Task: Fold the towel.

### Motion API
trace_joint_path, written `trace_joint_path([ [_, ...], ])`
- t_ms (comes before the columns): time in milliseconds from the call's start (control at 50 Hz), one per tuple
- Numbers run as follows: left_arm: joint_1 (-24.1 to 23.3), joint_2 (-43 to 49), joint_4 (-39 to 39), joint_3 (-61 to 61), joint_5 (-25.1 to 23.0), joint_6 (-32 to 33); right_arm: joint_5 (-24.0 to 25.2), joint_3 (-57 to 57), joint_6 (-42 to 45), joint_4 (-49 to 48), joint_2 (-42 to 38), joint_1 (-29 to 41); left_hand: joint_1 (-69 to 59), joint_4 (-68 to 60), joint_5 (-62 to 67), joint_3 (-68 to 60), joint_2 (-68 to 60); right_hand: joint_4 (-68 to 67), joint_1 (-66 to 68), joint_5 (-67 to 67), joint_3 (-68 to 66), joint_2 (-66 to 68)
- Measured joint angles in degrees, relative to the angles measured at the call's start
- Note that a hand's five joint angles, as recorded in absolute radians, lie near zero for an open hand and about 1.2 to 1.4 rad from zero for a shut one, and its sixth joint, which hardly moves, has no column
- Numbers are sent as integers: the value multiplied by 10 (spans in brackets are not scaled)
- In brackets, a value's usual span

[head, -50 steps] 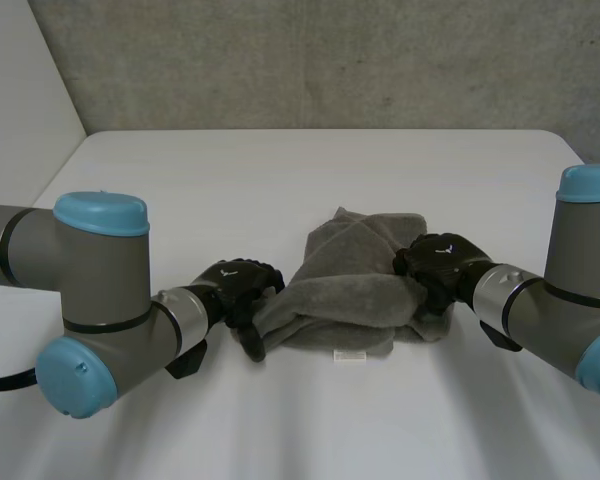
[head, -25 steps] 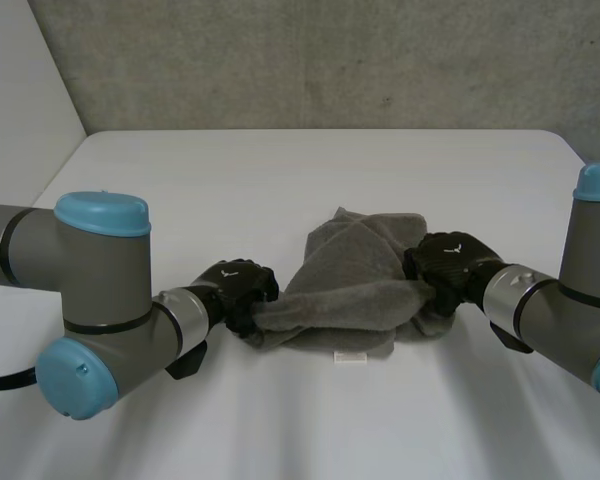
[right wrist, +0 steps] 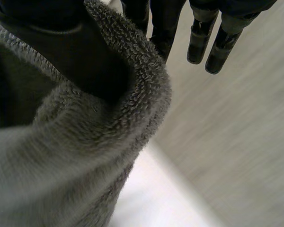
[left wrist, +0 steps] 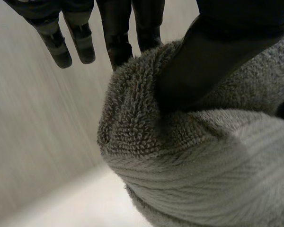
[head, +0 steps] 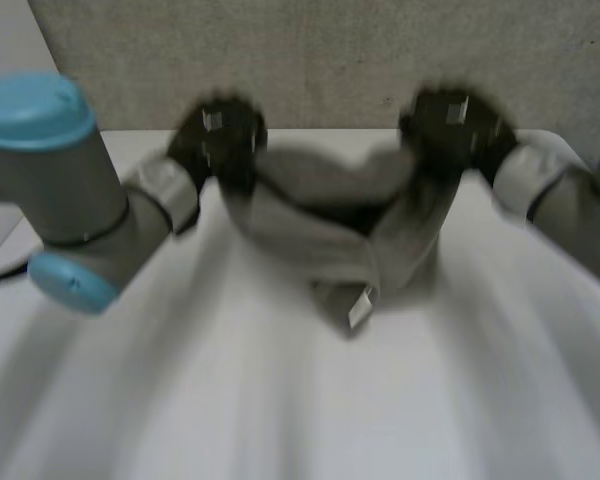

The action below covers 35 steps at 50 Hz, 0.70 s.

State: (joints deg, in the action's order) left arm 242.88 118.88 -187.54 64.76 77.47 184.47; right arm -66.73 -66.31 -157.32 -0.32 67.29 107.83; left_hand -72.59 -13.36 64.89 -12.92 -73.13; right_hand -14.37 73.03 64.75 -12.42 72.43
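Grey terry towel (head: pixel 320 225): held up over the tabletop (head: pixel 180 400), slung between my two robot hands. It sags in the middle and bunches into loose folds. A small white tag (head: pixel 360 308) hangs at the lowest fold; I cannot tell whether that fold touches the tabletop.

My left robot hand (head: pixel 220 135): at the towel's left end, raised in front of the grey back wall (head: pixel 330 50). In the left wrist view, my thumb (left wrist: pixel 203 71) is pressed into a rolled edge of the cloth and pinches it against the nearer fingers. Two outer fingers (left wrist: pixel 83 45) stand straight, clear of the cloth. Grasping the towel.

My right robot hand (head: pixel 450 125): at the towel's right end, at about the same height. The right wrist view shows the mirrored grip, with the thumb bedded in the pile, the edge curled over it, and two fingers free beside the cloth. Grasping the towel.
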Motion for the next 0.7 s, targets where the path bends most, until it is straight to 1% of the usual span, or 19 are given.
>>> trace_joint_path([
  [60,-1,-36,-67,-34,6,27,-26,79,-48,-52,24,8,0,0,0,0,0,0,0,0,0,0],
  [80,-1,-45,-79,-36,8,31,-31,89,-59,-63,30,9,0,0,0,0,0,0,0,0,0,0],
  [120,1,-89,-129,-33,18,47,-43,108,-111,-113,62,9,0,0,0,0,0,0,0,0,0,0],
  [180,6,-138,-180,-6,33,59,-44,85,-169,-164,101,2,0,0,0,0,0,0,0,2,0,0],
  [260,18,-168,-205,46,42,64,-25,18,-196,-187,126,-6,0,0,0,0,0,0,0,2,0,0],
  [300,26,-172,-203,81,42,65,-11,-27,-190,-186,131,-9,0,0,0,0,0,0,0,2,0,1],
  [360,37,-168,-193,144,38,67,7,-106,-152,-177,130,-10,0,0,0,0,0,0,0,2,0,4],
  [400,43,-157,-184,199,30,70,15,-168,-106,-170,126,-9,0,0,0,0,0,0,0,2,0,4],
  [480,43,-131,-176,272,15,85,19,-247,-38,-166,114,-7,-5,0,0,0,-7,0,0,2,0,6],
  [560,30,-86,-172,340,2,128,16,-314,12,-164,84,-4,-5,0,2,0,-9,0,0,4,0,6],
  [700,10,-26,-167,388,3,205,2,-364,33,-160,16,-3,-7,0,2,0,-8,0,0,5,0,9],
])
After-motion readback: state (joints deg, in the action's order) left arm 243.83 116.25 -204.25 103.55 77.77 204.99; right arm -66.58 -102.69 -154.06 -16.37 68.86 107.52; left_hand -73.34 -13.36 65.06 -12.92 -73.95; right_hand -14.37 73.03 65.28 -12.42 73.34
